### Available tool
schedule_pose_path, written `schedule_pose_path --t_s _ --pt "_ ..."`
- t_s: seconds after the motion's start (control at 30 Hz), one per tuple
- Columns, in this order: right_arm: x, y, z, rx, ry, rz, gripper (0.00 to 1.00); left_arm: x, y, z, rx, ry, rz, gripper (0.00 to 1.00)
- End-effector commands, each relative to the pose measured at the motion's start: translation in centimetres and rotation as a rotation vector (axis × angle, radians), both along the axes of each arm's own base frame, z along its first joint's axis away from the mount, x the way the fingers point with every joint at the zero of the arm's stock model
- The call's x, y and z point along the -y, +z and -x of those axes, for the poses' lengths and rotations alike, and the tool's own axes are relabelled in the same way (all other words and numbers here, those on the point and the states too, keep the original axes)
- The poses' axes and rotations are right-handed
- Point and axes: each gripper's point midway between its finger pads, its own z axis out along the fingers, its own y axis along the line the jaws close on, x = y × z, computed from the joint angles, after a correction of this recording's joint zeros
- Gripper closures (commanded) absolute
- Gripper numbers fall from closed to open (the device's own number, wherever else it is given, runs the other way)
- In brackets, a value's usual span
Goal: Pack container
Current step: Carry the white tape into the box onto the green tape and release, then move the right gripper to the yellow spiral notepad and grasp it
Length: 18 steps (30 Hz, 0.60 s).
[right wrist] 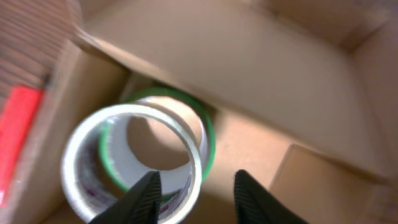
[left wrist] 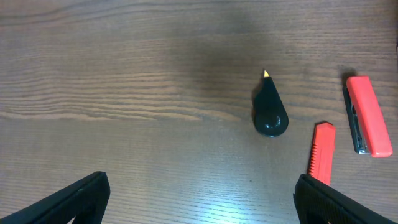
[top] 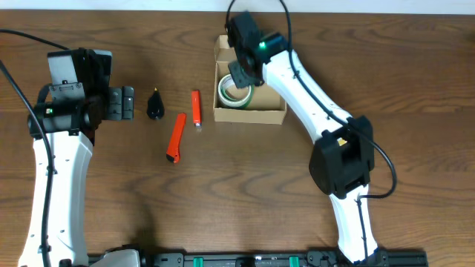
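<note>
Brown cardboard container (top: 249,116) open on the tabletop (top: 415,67), right below the right tool (top: 241,74), lid flap up on the side past the tool. Inside it, two stacked tape rolls (top: 234,97), a white one on a green one, lying flat at the end of the box straight under the tool. Right tool low over the box with its two fingers parted and squeezing nothing, the top roll's rim close by the fingertips and a bare brown box floor off to the tool's other side. Well away from the box, left tool (top: 119,102) spread as wide as can be, holding nothing, over bare wood. Just ahead of the left tool, a small black drop-shaped thing (left wrist: 269,112) with a tiny pale tip. Past that, toward the right tool, a long orange thing (left wrist: 321,152) lying flat. Next to it and nearer the box, a short red thing (left wrist: 369,115) with a dark metal strip along one side. All three apart, none touching the box or either tool.
</note>
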Motion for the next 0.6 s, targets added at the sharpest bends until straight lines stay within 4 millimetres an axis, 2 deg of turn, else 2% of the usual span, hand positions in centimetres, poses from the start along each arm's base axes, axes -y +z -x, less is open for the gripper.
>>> schedule_pose_path --t_s 0.0,0.07,0.2,0.37,0.47,0.5,0.57 --pt "-0.7 7.5 -0.2 0.124 0.017 -0.059 0.59 -0.3 0.7 -0.3 0.014 0.002 -0.011 0.05" --pt "0.1 9.5 0.2 0.147 0.001 -0.037 0.62 -0.3 0.7 -0.3 0.014 0.002 -0.011 0.05" --pt "3.5 13.4 1.0 0.215 -0.066 0.07 0.64 -0.3 0.7 -0.3 0.014 0.002 -0.011 0.05" --pt "6.0 17.5 2.2 0.276 -0.1 0.063 0.64 -0.3 0.7 -0.3 0.014 0.002 -0.011 0.05" --pt "9.5 20.9 2.8 0.347 -0.173 0.066 0.63 -0.3 0.7 -0.3 0.014 0.002 -0.011 0.05" --pt "11.6 22.3 3.2 0.372 -0.212 0.056 0.63 -0.3 0.7 -0.3 0.014 0.002 -0.011 0.05" --pt "14.9 23.9 4.0 0.4 -0.279 0.033 0.62 -0.3 0.7 -0.3 0.014 0.002 -0.011 0.05"
